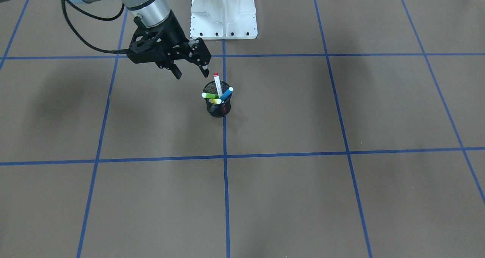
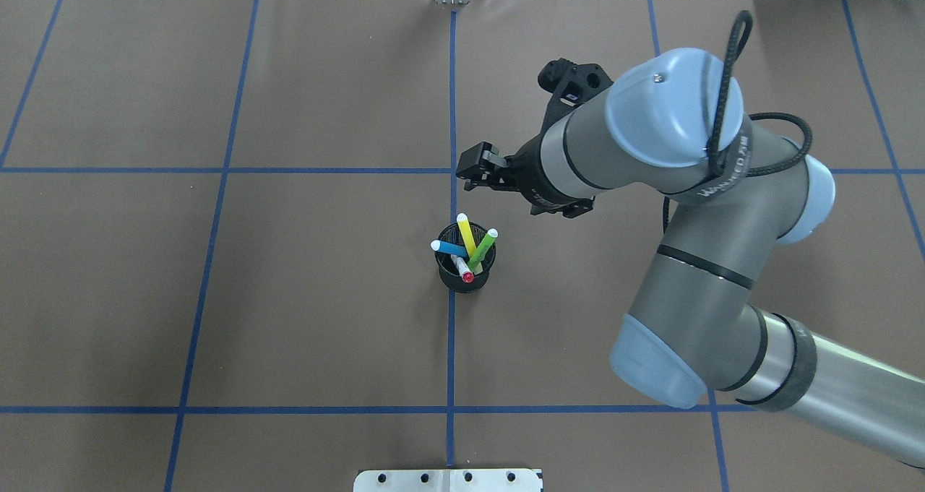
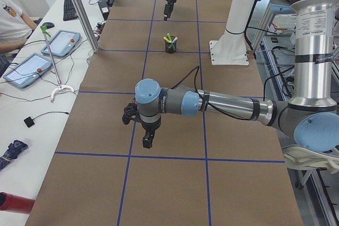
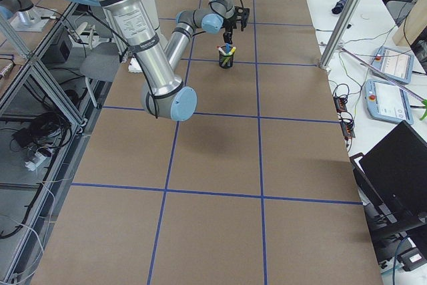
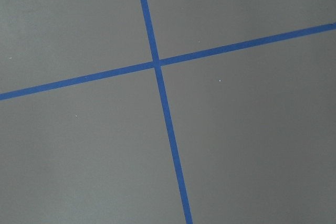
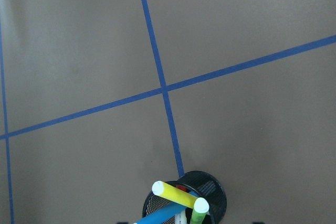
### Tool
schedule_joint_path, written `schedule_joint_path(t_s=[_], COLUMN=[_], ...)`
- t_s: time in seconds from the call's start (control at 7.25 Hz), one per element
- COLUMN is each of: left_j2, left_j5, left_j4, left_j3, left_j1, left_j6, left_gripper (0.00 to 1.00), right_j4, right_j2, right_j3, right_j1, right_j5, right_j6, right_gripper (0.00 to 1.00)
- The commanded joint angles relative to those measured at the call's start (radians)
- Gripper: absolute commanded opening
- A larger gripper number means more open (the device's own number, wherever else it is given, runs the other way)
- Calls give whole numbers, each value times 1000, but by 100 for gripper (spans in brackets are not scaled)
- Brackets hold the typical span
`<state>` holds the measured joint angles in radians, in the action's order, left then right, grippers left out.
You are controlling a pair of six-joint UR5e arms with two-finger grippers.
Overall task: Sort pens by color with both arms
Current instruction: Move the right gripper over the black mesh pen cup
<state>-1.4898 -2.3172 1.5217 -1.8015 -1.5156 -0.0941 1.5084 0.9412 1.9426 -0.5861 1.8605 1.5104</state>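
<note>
I am holding my right tool open just beside the cup, where four pens are leaning crossed. Reaching in off-centre, I would be risking tipping the cup or pinching two pens. My left tool is hovering well apart; it is open too.

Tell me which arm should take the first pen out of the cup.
Right. The right hand hovers open close by the cup of pens; the left hand hangs far away along the table.
</note>
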Motion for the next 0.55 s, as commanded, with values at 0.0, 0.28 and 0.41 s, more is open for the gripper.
schedule_joint_path(t_s=[0.0,0.28,0.41], left_j2=[-3,-3,-3], left_j5=[-1,-1,-1], left_j4=[0,11,18], left_j3=[5,5,7], left_j1=[0,2,3], left_j6=[1,46,51], left_gripper=[100,100,100], right_j4=[136,226,299], right_j2=[-113,-252,-301], right_j3=[-62,-205,-252], right_j1=[61,94,118], right_j5=[-81,-112,-151], right_j6=[-9,-65,-126], right_gripper=[100,98,96])
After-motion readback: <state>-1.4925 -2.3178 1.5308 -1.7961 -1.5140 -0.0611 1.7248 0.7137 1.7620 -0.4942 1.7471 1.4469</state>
